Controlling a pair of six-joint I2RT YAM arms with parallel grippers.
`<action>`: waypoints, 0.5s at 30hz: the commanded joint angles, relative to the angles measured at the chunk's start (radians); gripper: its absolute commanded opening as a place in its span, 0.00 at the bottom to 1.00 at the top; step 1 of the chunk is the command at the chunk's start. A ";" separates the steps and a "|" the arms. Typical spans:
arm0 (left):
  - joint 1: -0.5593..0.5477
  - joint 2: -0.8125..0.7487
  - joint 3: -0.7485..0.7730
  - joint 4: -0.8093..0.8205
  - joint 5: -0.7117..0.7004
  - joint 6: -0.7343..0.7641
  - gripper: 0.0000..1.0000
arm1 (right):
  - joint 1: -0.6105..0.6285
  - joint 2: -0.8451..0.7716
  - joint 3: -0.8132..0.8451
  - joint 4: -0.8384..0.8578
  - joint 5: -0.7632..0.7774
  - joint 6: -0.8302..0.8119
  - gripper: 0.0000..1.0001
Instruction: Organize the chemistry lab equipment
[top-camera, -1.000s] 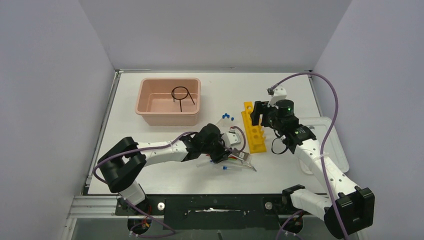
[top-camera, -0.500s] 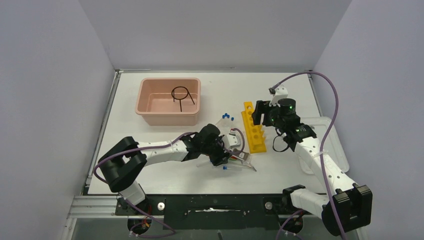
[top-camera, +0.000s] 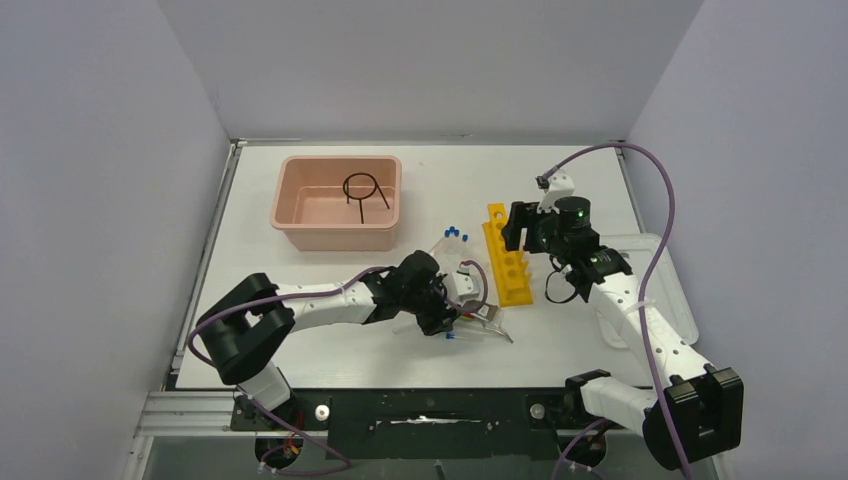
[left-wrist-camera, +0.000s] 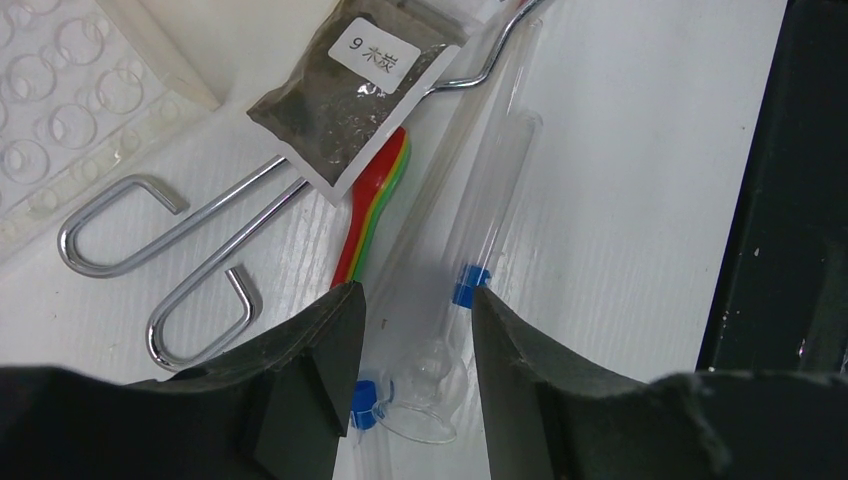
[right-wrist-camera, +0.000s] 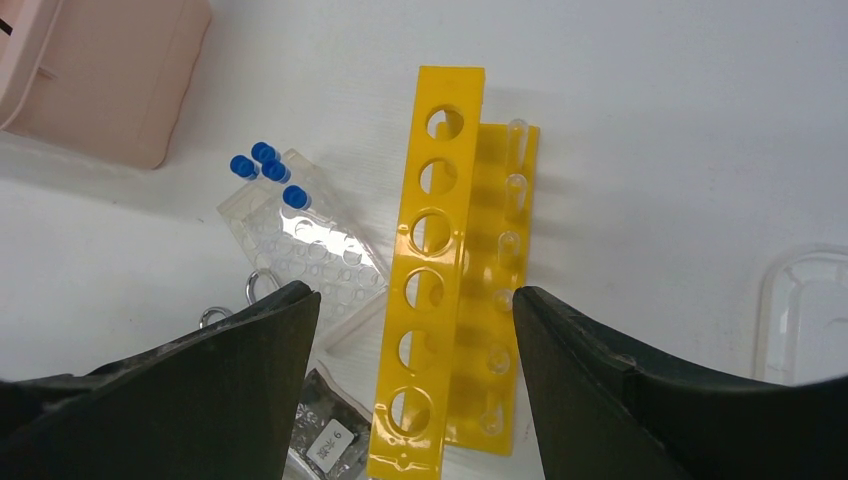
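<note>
Left hand (left-wrist-camera: 415, 310) open astride two tubes (left-wrist-camera: 497, 200); closing may pinch both or roll one. Right hand (right-wrist-camera: 410, 300) open over rack (right-wrist-camera: 436, 263).

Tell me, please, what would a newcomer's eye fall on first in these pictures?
The bright yellow holed rack stands out right of centre, under the right arm's open fingers. At the far left sits a pink tub with a black wire ring inside. Near the front, the left arm's fingers stand apart over blue-capped clear tubes, beside metal tongs.
</note>
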 joint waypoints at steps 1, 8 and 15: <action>-0.003 0.024 0.021 -0.035 0.029 0.039 0.43 | -0.003 -0.011 0.005 0.054 -0.006 0.005 0.73; -0.003 0.030 -0.003 -0.032 0.029 0.030 0.43 | -0.004 -0.005 0.004 0.056 -0.013 0.006 0.73; -0.001 0.040 -0.017 -0.041 -0.016 0.027 0.43 | -0.004 -0.001 0.005 0.058 -0.019 0.008 0.73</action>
